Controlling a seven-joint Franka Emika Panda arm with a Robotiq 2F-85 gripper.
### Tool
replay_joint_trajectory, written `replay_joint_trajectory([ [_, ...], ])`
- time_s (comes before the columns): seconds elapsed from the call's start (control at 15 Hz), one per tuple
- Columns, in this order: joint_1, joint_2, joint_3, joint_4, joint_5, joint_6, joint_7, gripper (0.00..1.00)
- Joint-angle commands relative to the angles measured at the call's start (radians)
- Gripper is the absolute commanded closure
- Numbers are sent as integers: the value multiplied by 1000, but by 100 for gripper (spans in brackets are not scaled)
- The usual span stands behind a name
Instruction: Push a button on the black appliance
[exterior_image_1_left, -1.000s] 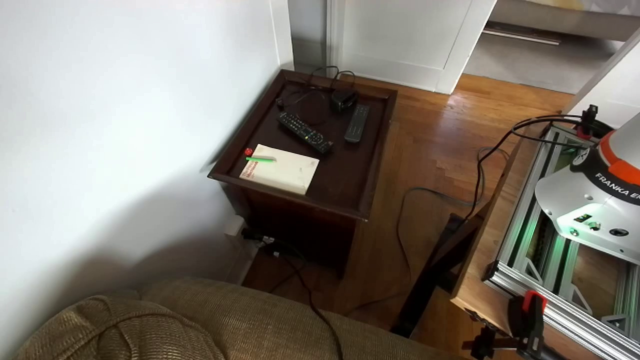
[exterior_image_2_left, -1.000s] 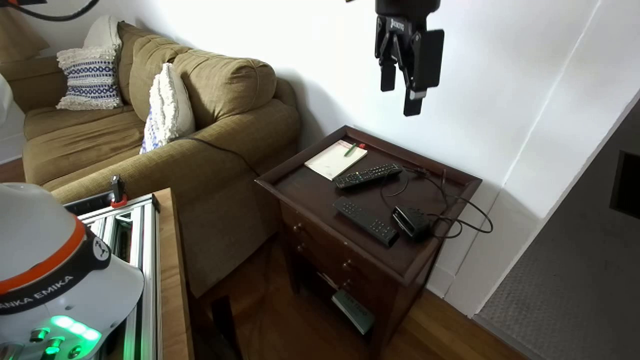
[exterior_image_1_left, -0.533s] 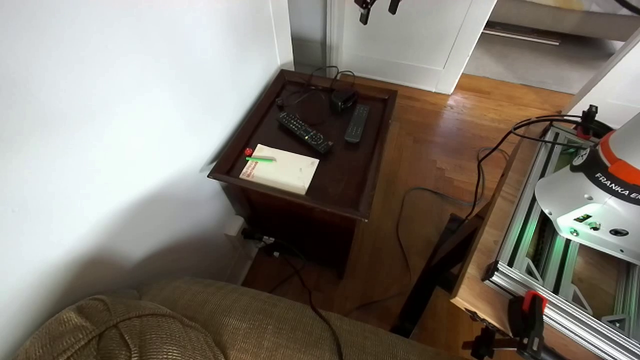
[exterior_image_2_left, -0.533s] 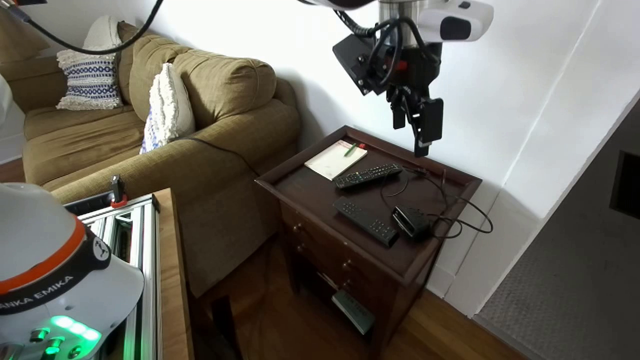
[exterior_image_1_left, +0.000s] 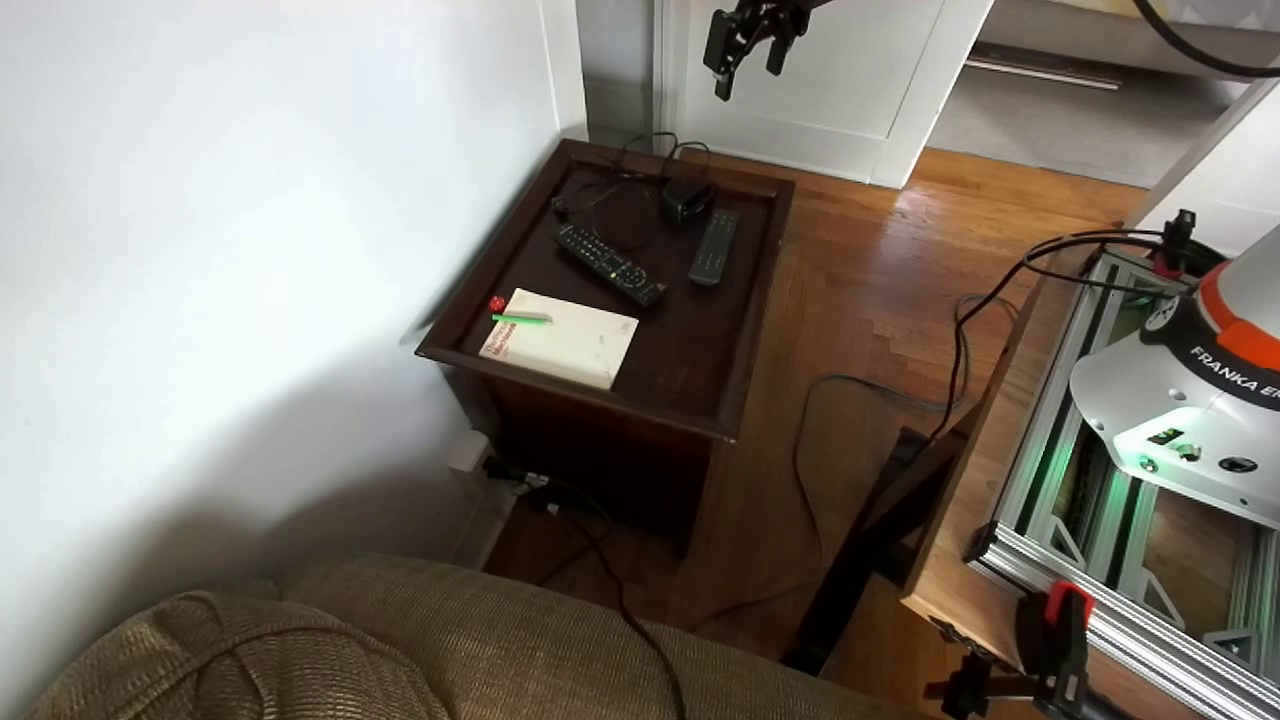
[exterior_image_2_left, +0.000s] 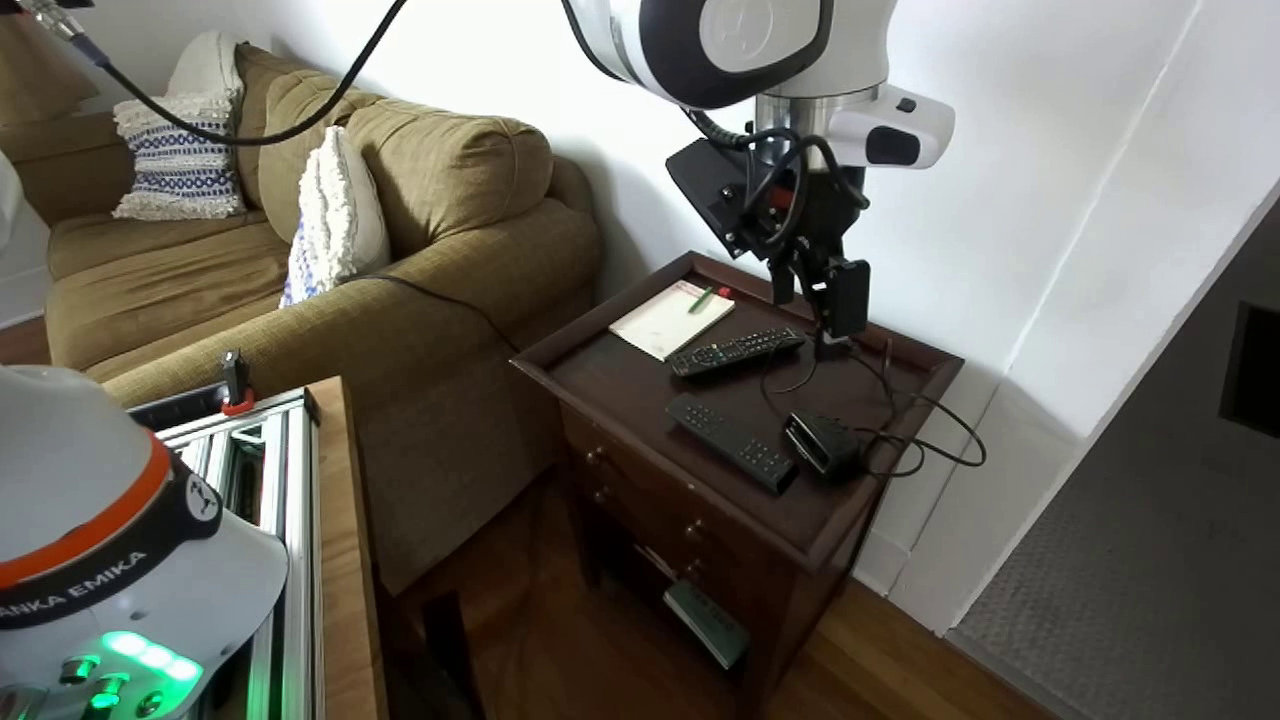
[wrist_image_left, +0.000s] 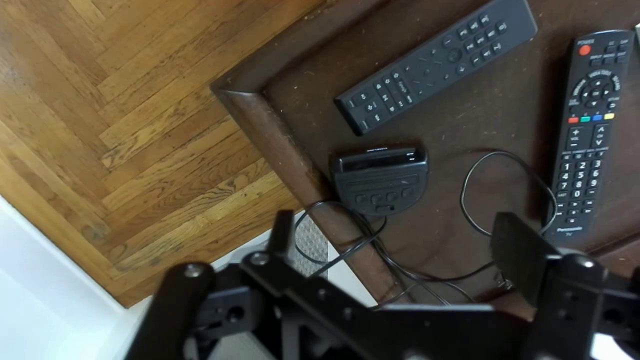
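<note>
- Black appliance (wrist_image_left: 382, 182) sits on the dark wooden table (exterior_image_1_left: 690, 360), just beside its raised rim.
- Gripper (exterior_image_1_left: 749, 79) hangs above the table, fingers (wrist_image_left: 517, 255) spread wide apart.
- Slim remote (wrist_image_left: 435, 67) and Panasonic remote (wrist_image_left: 586, 135) both lie on the table.
- Thin cords (wrist_image_left: 372, 237) loop over the table's edge.

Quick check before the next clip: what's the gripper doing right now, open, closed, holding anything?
Gripper: open, holding nothing.
</note>
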Motion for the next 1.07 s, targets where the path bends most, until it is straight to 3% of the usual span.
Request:
replay_joint_trajectory([
  [0.0,10,-3,-10,2,4,-3,-3,0],
  [0.27,10,-4,-11,2,4,-3,-3,0],
  [0.4,11,47,7,50,36,-44,-43,0],
  [0.47,15,87,16,71,63,9,-35,0],
  [0.67,31,174,22,137,79,19,1,0],
  [0.73,34,208,23,163,89,36,6,22],
  [1.0,45,320,8,251,97,75,39,51],
])
